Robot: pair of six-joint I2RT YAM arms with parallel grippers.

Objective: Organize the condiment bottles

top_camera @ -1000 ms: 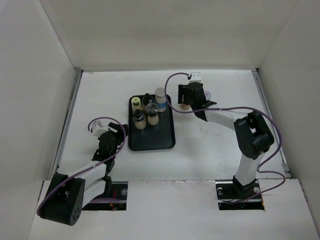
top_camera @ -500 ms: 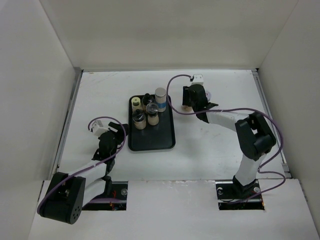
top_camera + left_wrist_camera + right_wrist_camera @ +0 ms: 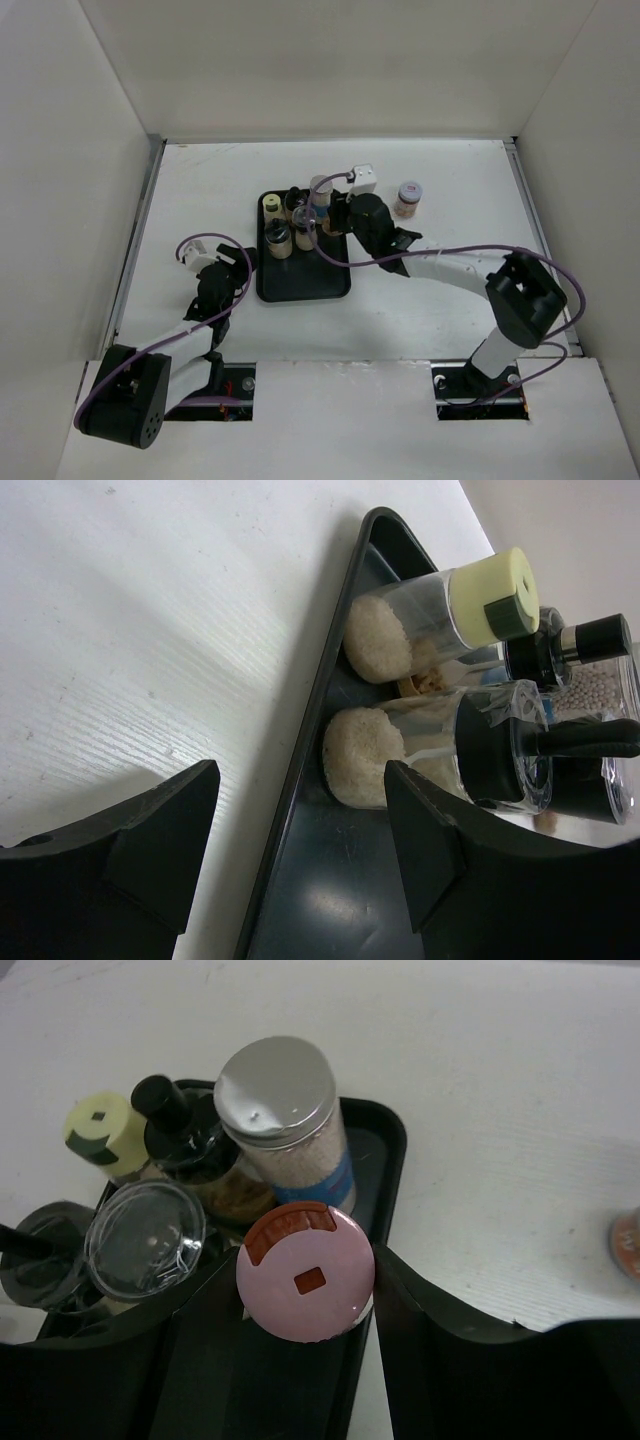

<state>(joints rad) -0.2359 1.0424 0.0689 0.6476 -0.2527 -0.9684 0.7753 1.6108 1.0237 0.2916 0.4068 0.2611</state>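
**Right gripper** (image 3: 305, 1260): fingers partly closed, one against each side of the pink-capped jar (image 3: 305, 1288), which sits upright between them. In the top view this gripper (image 3: 335, 215) is at the upper right edge of the tray (image 3: 305, 275). Whether the jar's base rests on the tray cannot be told.

**Left gripper** (image 3: 300, 790): fingers apart with nothing held. The tray's left rim (image 3: 300, 780) runs through the gap, and neither finger visibly touches it. In the top view it (image 3: 238, 263) sits just left of the tray.

**Jars on the tray**, all clustered in its upper half:
- silver-capped jar (image 3: 280, 1110) with a blue band, just behind the held jar
- two black-capped jars (image 3: 165, 1105)
- yellow-capped jar (image 3: 100, 1130)
- clear-lidded jar (image 3: 145, 1238), just left of the held jar

**Loose jar** (image 3: 407, 198): stands alone on the table (image 3: 200, 190), well right of the tray, and shows at the right edge of the right wrist view (image 3: 628, 1245).

**Edges and room**: the tray's raised rim lies close to the held jar. The lower half of the tray is bare. Open table lies on both sides of the tray and toward the top of the frame.
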